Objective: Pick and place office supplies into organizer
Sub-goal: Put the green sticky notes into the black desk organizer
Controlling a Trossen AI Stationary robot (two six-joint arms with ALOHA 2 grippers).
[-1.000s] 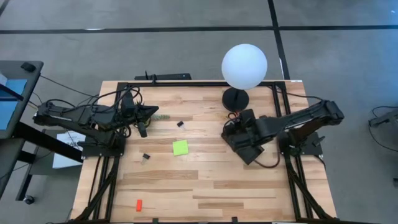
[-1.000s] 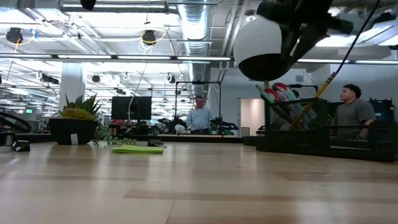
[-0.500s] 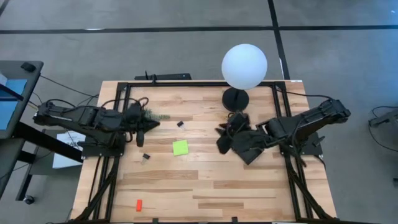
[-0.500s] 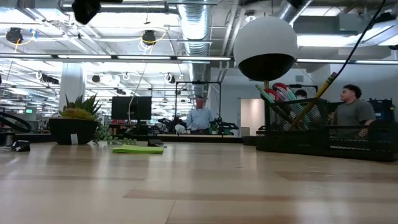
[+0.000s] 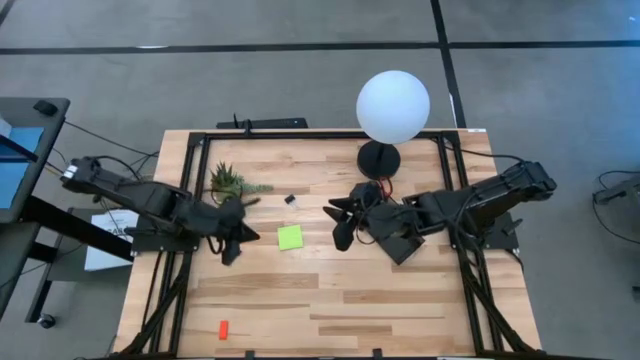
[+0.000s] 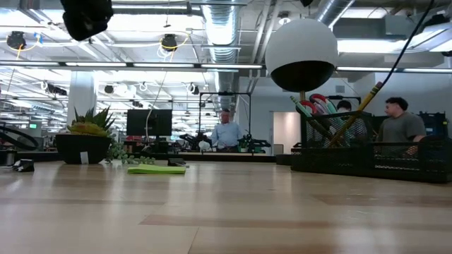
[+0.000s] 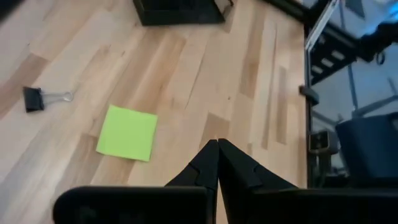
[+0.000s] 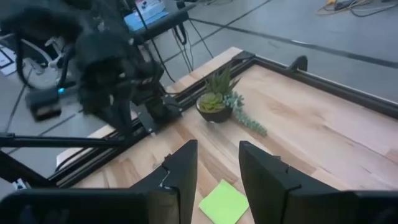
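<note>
Right gripper [image 5: 338,222] open, empty; lime-green sticky-note pad [image 5: 290,237] flat, square.

An open-plan office or robotics lab is showing here. Exposed ducts [image 6: 224,28] and pipes are running under a bare industrial ceiling, with strip lights glowing across it. Monitors [image 6: 149,121] are standing on desks far behind the wooden table [image 6: 226,212], and people [image 6: 227,132] are sitting or standing among them. Seen from above, the table [image 5: 330,290] is standing on a grey concrete floor [image 5: 200,70] crossed by dark lines, with cables trailing around its black frame.
</note>
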